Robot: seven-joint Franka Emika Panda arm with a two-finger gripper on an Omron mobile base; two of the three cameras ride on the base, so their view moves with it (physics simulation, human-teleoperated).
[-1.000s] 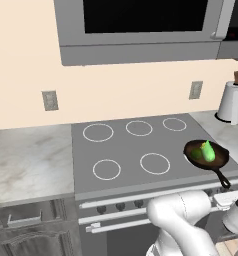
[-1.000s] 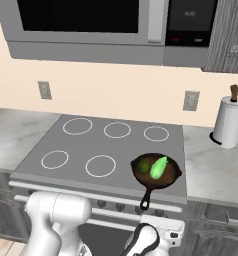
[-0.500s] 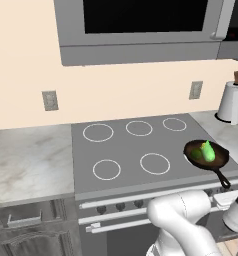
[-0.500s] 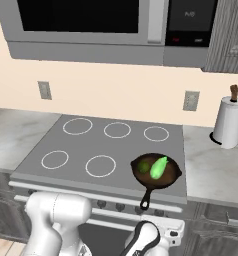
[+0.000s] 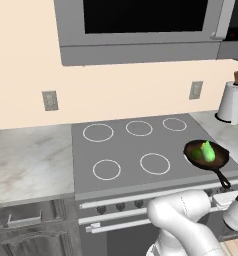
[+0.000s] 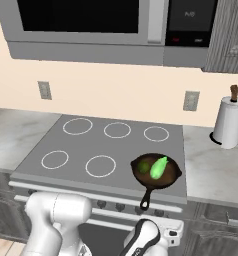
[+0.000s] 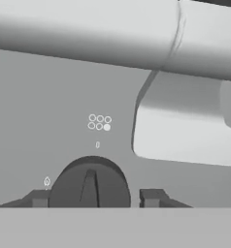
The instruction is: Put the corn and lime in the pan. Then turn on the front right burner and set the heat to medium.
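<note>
The pan sits at the stove's front right (about 4 o'clock), holding the corn with the lime touching at its 9 o'clock. Gripper: fingertips straddle a dark knob, slightly apart from it.

We are seeing the pan sitting at the stove's front right, handle pointing forward | corn and lime lying side by side in it, lime left | paper towel roll standing on the surface right of it | claw straddling a knob on the front panel.
</note>
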